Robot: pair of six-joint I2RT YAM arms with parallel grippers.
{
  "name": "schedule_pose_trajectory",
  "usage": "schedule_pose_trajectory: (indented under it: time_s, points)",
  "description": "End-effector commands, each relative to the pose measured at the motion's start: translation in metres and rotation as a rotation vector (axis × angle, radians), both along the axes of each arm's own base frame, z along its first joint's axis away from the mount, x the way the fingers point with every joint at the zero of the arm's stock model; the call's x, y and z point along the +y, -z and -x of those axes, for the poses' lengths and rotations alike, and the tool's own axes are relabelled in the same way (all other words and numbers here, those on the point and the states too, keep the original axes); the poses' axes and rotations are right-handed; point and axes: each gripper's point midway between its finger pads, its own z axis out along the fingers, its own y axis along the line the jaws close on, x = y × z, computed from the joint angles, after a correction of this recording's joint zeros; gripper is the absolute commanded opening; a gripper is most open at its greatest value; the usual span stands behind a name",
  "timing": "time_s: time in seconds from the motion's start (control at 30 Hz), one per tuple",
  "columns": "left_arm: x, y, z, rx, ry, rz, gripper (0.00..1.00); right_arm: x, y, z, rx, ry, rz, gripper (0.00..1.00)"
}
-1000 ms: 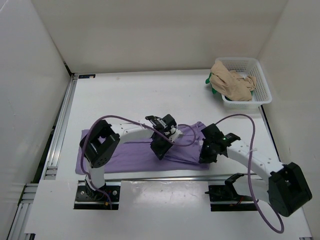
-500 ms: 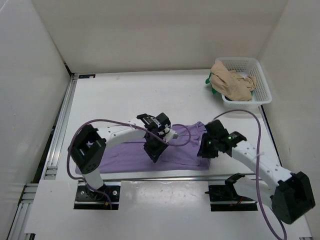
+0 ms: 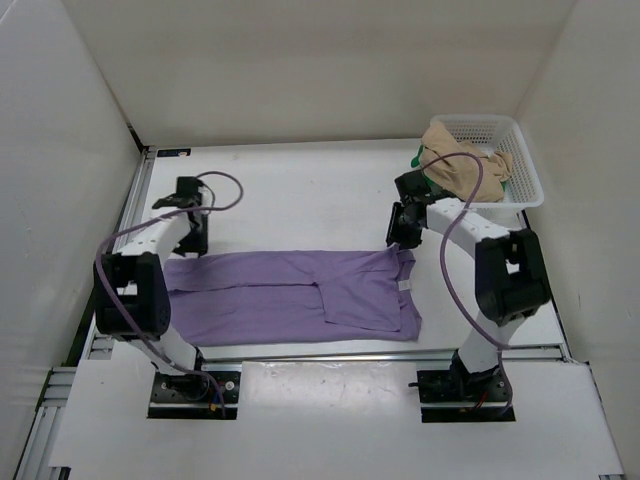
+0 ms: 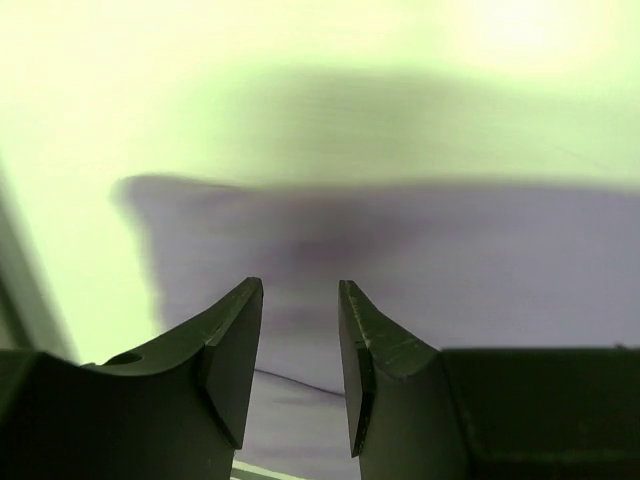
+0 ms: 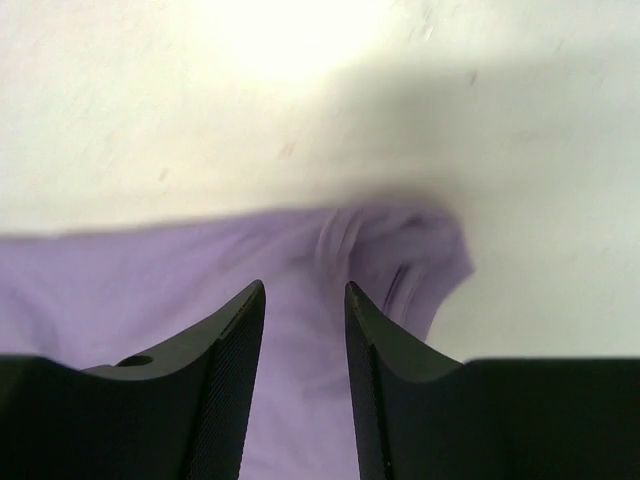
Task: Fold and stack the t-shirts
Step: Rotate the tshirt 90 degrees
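Note:
The lavender t-shirt (image 3: pixel 290 290) lies spread flat across the near middle of the table. My left gripper (image 3: pixel 192 245) hovers at the shirt's far left corner, open, with only cloth (image 4: pixel 450 260) showing beyond the gap between its fingers (image 4: pixel 300 285). At the far right corner, by a bunched bit of cloth (image 5: pixel 400 250), my right gripper (image 3: pixel 398 235) is open too, nothing between its fingers (image 5: pixel 304 287). The tan t-shirt (image 3: pixel 455 165) is heaped in the basket. The green t-shirt (image 3: pixel 420 160) peeks out at the basket's left edge.
The white mesh basket (image 3: pixel 528 165) stands at the back right, close to the right arm's wrist. A metal rail (image 3: pixel 120 260) runs along the table's left side. White walls close in the back and both sides.
My left arm has swung from the middle of the lavender shirt out to its far left corner, and my right one has moved back along its right end to the far right corner. Both jaws have opened and let go of the cloth, which now lies flat.

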Motion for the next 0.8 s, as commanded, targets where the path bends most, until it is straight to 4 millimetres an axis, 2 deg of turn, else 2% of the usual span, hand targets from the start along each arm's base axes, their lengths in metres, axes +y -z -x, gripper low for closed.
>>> schedule_pose_trajectory:
  time_s: [0.0,0.03,0.07,0.1,0.13,0.17,0.27,0.3,0.33,0.37,0.47,0.53,0.6,0.77]
  points:
    - [0.066,0.01,0.004,0.02,-0.183,-0.128,0.47,-0.014,0.005,-0.022,0.005,0.023,0.046,0.41]
    - [0.074,0.024,0.007,0.058,-0.205,-0.129,0.47,-0.011,0.007,-0.023,0.014,0.018,0.036,0.38]
    - [0.087,0.027,0.006,0.059,-0.243,-0.128,0.47,-0.015,0.016,-0.023,0.042,0.036,0.033,0.31]
    - [0.09,0.031,0.005,0.071,-0.254,-0.115,0.47,-0.018,0.021,-0.023,0.054,0.045,0.036,0.27]
    - [0.096,0.045,0.011,0.118,-0.272,-0.113,0.47,-0.018,0.025,-0.026,0.069,0.047,0.022,0.24]
    - [0.097,0.047,0.004,0.117,-0.272,-0.113,0.47,-0.018,0.028,-0.025,0.08,0.055,0.022,0.21]
    - [0.105,0.064,0.009,0.17,-0.296,-0.109,0.46,-0.017,0.029,-0.032,0.08,0.059,0.008,0.1]
    - [0.11,0.065,0.009,0.174,-0.311,-0.108,0.46,-0.022,0.027,-0.035,0.077,0.085,0.015,0.01]
    - [0.112,0.069,0.011,0.189,-0.314,-0.118,0.46,-0.035,0.022,-0.04,0.048,0.126,0.058,0.0]
    - [0.121,0.075,0.018,0.214,-0.341,-0.127,0.45,-0.038,0.019,-0.042,0.034,0.144,0.069,0.0]
    - [0.132,0.079,0.021,0.224,-0.373,-0.124,0.44,-0.056,0.011,-0.051,0.005,0.182,0.085,0.0]
    - [0.135,0.085,0.023,0.238,-0.389,-0.099,0.44,-0.057,0.003,-0.056,-0.02,0.177,0.093,0.0]
    - [0.134,0.086,0.022,0.237,-0.386,-0.087,0.44,-0.052,0.008,-0.057,-0.003,0.156,0.073,0.0]
    - [0.123,0.079,0.021,0.206,-0.373,-0.031,0.45,-0.033,0.016,-0.05,0.035,0.08,0.027,0.33]
